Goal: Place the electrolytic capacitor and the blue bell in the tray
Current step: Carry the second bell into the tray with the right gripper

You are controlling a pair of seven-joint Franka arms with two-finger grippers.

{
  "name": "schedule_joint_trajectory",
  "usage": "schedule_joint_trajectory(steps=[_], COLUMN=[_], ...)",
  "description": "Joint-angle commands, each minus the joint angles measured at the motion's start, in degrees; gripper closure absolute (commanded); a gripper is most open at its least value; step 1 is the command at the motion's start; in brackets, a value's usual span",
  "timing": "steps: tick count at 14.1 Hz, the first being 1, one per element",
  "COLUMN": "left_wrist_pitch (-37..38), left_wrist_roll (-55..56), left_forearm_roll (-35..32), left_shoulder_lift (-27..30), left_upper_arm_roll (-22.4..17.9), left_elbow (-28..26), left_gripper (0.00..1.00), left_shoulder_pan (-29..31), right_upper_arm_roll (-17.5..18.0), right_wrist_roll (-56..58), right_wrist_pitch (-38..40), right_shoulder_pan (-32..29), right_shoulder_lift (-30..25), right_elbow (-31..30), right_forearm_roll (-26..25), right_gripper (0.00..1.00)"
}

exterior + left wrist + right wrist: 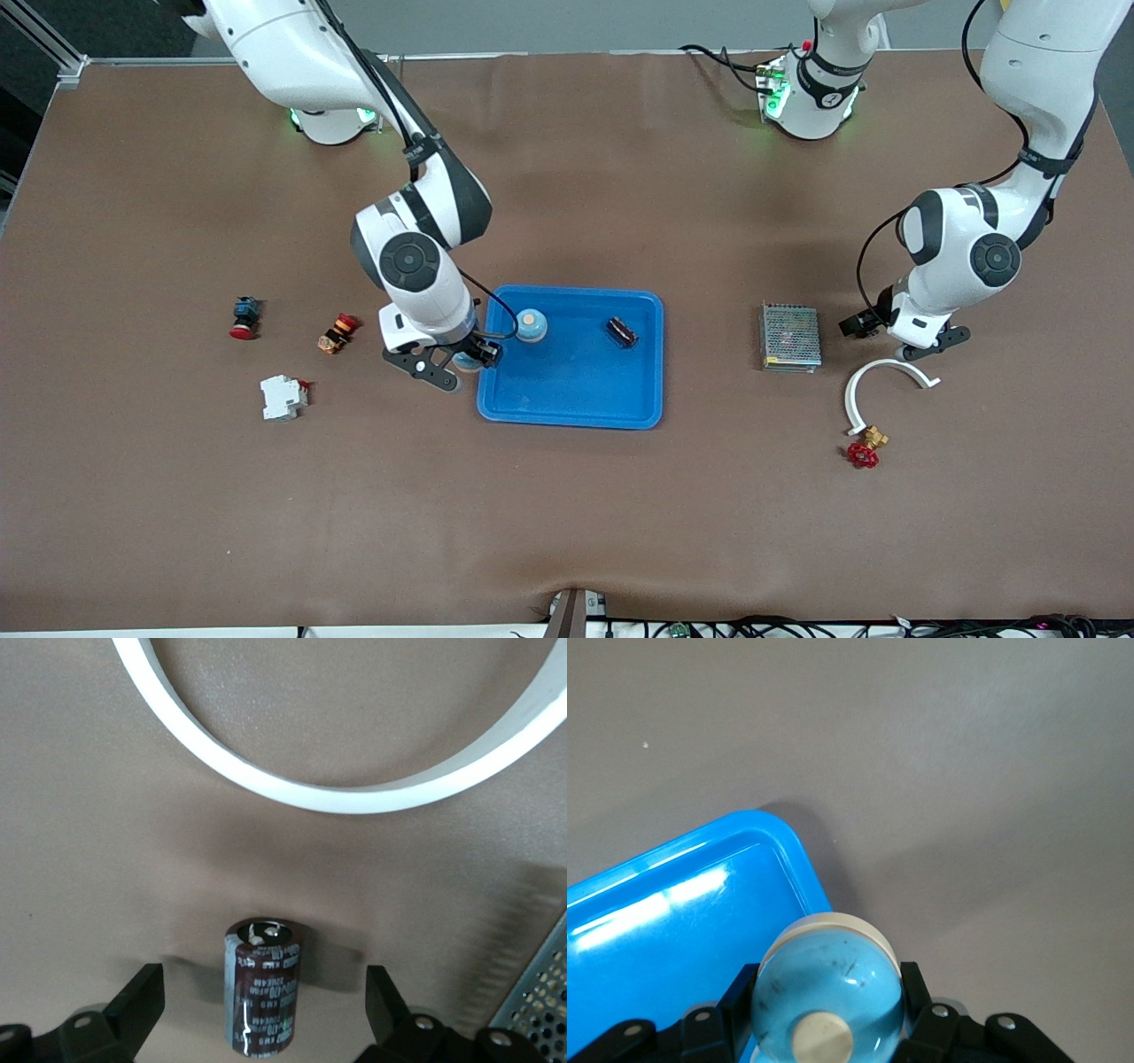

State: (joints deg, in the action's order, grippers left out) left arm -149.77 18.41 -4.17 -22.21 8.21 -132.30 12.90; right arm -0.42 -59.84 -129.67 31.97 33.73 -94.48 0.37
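The blue tray (571,403) lies mid-table and holds a blue bell (531,325) and a dark electrolytic capacitor (621,332). My right gripper (467,359) hangs over the tray's rim at the right arm's end, shut on a second blue bell (833,970) with a white base; its fingers (914,992) press both sides, and the tray corner (682,921) lies beneath. My left gripper (263,997) is down at the table beside the mesh box, open, with another dark capacitor (263,979) on the brown table between its fingers (142,997), untouched. In the front view the left hand (905,344) hides that capacitor.
A grey mesh box (789,337) lies beside the left hand, with a white open ring (873,381) and a red-handled valve (865,450) nearer the camera. Toward the right arm's end lie a red push button (244,317), an orange-red button (337,333) and a white breaker (283,397).
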Motion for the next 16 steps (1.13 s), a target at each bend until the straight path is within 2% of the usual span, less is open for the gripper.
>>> schedule_joint_trajectory(steps=[1,3,7,10,13,16], left_wrist_pitch=[-1.49,-1.49,-1.49,-1.40,-0.96,0.70], left_wrist_roll=[0.40,0.40,0.40,0.40,0.40,0.40], left_forearm_roll=[0.83,0.83,0.75,0.75,0.75,0.75], left_shoulder_lift=[0.33,0.33,0.41,0.76,1.29,3.13], left_upper_arm_roll=[0.40,0.49,0.49,0.49,0.58,0.67], left_elbow=[-0.94,-0.94,-0.94,-0.85,-0.41,0.11], left_gripper=[0.00,0.00,0.48,0.79,0.95,0.98], left_shoulder_pan=[0.54,0.54,0.46,0.37,0.37,0.37], right_upper_arm_roll=[-0.54,-0.54,-0.54,-0.63,-0.63,-0.63], right_wrist_roll=[-6.24,-8.01,-11.07,-12.50,-12.59,-12.67], right_wrist_pitch=[0.64,0.56,0.73,0.47,0.47,0.38], right_shoulder_pan=[2.04,2.48,3.71,4.68,4.86,4.95], right_shoulder_lift=[4.67,6.78,11.00,13.90,14.70,15.31], right_elbow=[5.52,7.71,12.63,14.75,15.11,15.20], right_forearm_roll=[0.15,-0.02,-0.02,-0.28,-0.20,-0.20], right_gripper=[1.00,1.00,1.00,1.00,1.00,1.00])
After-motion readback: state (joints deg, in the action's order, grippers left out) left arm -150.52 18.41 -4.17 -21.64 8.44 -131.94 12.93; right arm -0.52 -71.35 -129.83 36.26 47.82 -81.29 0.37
